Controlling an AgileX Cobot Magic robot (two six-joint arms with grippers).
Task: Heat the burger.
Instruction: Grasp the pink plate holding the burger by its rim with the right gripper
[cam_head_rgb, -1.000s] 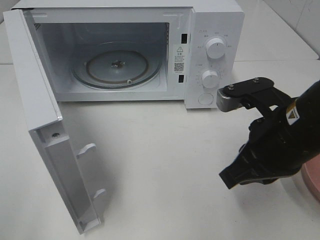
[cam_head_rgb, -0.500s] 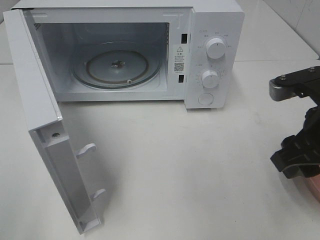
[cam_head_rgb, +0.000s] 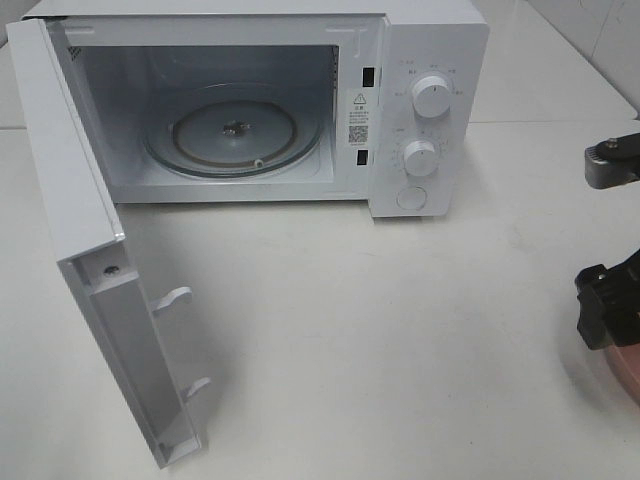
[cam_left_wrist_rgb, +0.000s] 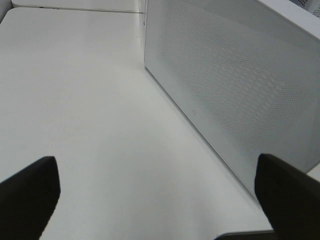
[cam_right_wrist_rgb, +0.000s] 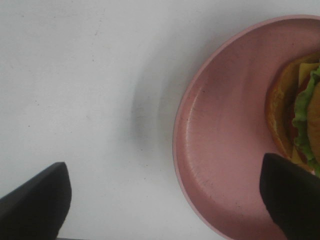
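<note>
Burger (cam_right_wrist_rgb: 295, 110) sits on pink plate (cam_right_wrist_rgb: 225, 150), on table (cam_head_rgb: 350, 330) well right of microwave (cam_head_rgb: 430, 60); we see R gripper (cam_right_wrist_rgb: 164, 197) over plate rim, fingers wide apart, nothing held; L gripper (cam_left_wrist_rgb: 157, 192) near open door (cam_left_wrist_rgb: 240, 85), fingers apart too.

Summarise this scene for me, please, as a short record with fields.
Oven: white microwave oven, door open
Inside: round glass turntable, bare
Food: lettuce-and-cheese burger on round pink plate, outside the oven
Right fingers: open, over the plate's rim, empty
Left fingers: open, empty
</note>
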